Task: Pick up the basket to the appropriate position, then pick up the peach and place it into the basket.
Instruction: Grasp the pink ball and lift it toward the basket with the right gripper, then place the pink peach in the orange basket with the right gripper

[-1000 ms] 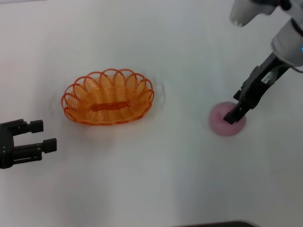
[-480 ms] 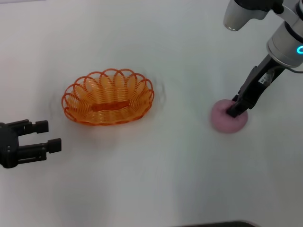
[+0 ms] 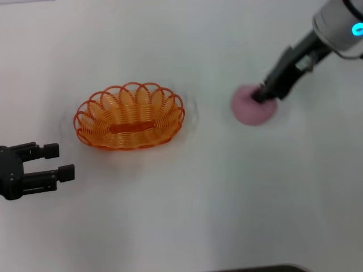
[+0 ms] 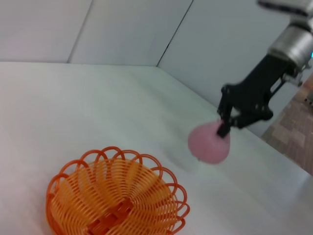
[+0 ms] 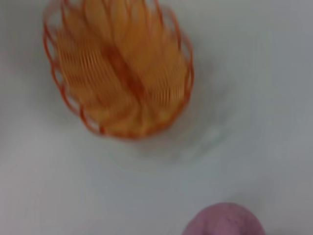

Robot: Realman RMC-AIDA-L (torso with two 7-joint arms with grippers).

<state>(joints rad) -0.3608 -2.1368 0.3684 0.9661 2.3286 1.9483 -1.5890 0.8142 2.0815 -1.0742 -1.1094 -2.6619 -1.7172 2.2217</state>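
The orange wire basket (image 3: 170,107) stands on the white table, left of centre. It also shows in the left wrist view (image 4: 115,200) and in the right wrist view (image 5: 122,78). My right gripper (image 3: 262,95) is shut on the pink peach (image 3: 249,107) and holds it to the right of the basket, apart from it. The left wrist view shows the peach (image 4: 209,143) hanging under the right gripper (image 4: 224,128), just above the table. The peach's top shows in the right wrist view (image 5: 225,220). My left gripper (image 3: 59,160) is open and empty at the near left.
The white table (image 3: 187,204) holds nothing else. In the left wrist view, pale wall panels (image 4: 132,29) stand behind the table, and a strip of floor (image 4: 293,137) shows past the table's edge.
My right gripper has carried the peach leftward and farther back on the table, closer to the basket. The left gripper has shifted slightly. The basket has not moved.
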